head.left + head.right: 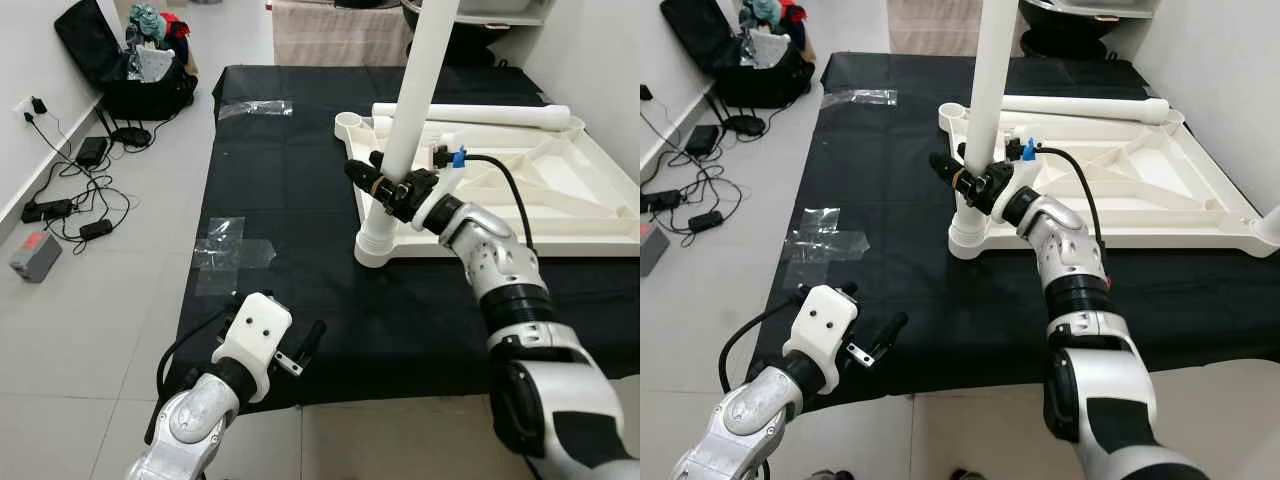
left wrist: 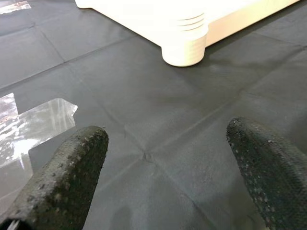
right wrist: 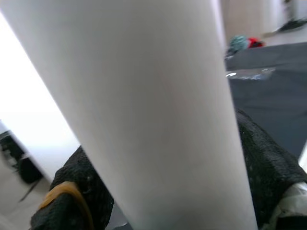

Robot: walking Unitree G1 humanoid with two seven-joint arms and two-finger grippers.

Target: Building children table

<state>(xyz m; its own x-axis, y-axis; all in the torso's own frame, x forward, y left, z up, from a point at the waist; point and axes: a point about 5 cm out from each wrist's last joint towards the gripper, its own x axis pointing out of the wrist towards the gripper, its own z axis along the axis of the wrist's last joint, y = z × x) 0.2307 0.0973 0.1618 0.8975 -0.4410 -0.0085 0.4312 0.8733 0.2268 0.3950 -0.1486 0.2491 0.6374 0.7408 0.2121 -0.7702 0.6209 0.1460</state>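
A: Near first. Left pincer point(image 1: 300, 352)?
B: Low at the near edge of the black cloth point(image 1: 300, 180), over the floor-side corner. Fingers point(image 2: 62, 177) spread apart, holding nothing, hovering just over the cloth. Black cable runs back along its arm.

A: What's in front of it?
B: Clear tape point(image 1: 232, 252) stuck on the cloth, just ahead and a bit to the left. Left wrist view shows that tape beside one finger and the corner socket point(image 2: 184, 40) of the tabletop further on.

A: Right pincer point(image 1: 385, 182)?
B: Reached forward and to the left, closed around the white leg point(image 1: 415, 90), low on it, just above the socket. Rubber band point(image 3: 64, 191) on one finger. Right wrist view: leg between both black fingers, touching them.

A: The leg itself?
B: Near upright, leaning slightly to the right at the top, foot end seated in the near-left corner socket point(image 1: 375, 240) of the tabletop point(image 1: 560, 190). Top runs out of frame.

A: Tabletop?
B: White, lying upside down on the cloth, ribs showing, right of centre. Another empty socket point(image 1: 348, 124) at its far-left corner. A second leg point(image 1: 470, 115) lies flat across its far side.

A: Further out?
B: Second tape strip point(image 1: 256, 108) near the cloth's far-left edge. Left on the floor point(image 1: 120, 300): cables, chargers point(image 1: 70, 190), a small grey box point(image 1: 35, 256), then an open black bag point(image 1: 130, 60) with clothes by the wall.
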